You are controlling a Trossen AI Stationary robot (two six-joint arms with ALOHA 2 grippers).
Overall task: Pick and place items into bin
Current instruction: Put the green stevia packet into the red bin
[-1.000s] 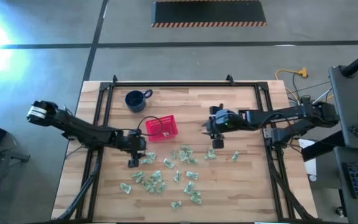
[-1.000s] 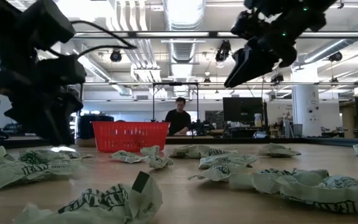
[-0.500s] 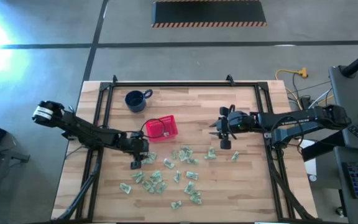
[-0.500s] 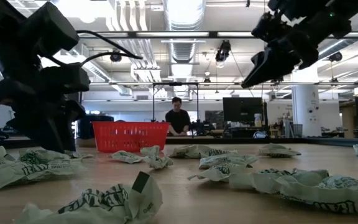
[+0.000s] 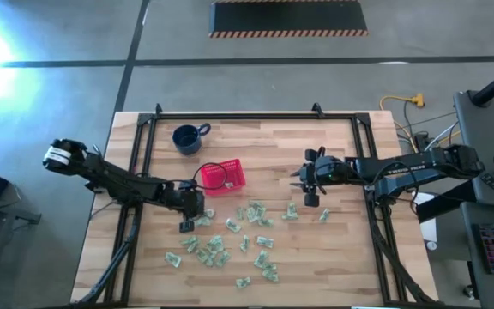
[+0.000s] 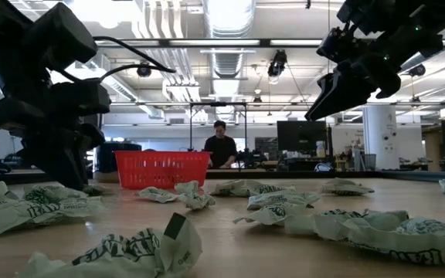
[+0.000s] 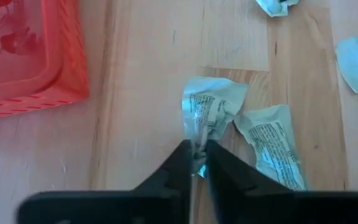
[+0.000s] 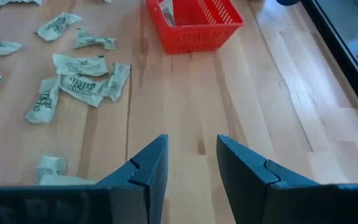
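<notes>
Several pale green-and-white wrapped items (image 5: 230,236) lie scattered on the wooden table, near of the red bin (image 5: 222,176). The bin holds at least one item (image 8: 166,11). My left gripper (image 5: 187,225) is down at the table just near-left of the bin, shut on one item (image 7: 210,109). My right gripper (image 5: 307,186) hangs open above the table, right of the bin, with nothing between its fingers (image 8: 146,168). My left gripper pinches the crinkled near end of one wrapped item (image 7: 197,144) between its two fingertips. The fingers slant down from the table's left side. The item's remaining length lies flat on the table, beside another item (image 7: 269,143).
A dark blue mug (image 5: 189,138) stands far-left of the bin. A black frame (image 5: 148,129) borders the table on the left, far and right sides. Bare wood lies between the bin and my right gripper. A person (image 6: 222,148) stands in the room beyond the table.
My right gripper has drawn back toward the table's right edge and sunk a little, still open. My left gripper has stayed at the same spot by the bin, and its fingers have shut on the item there.
</notes>
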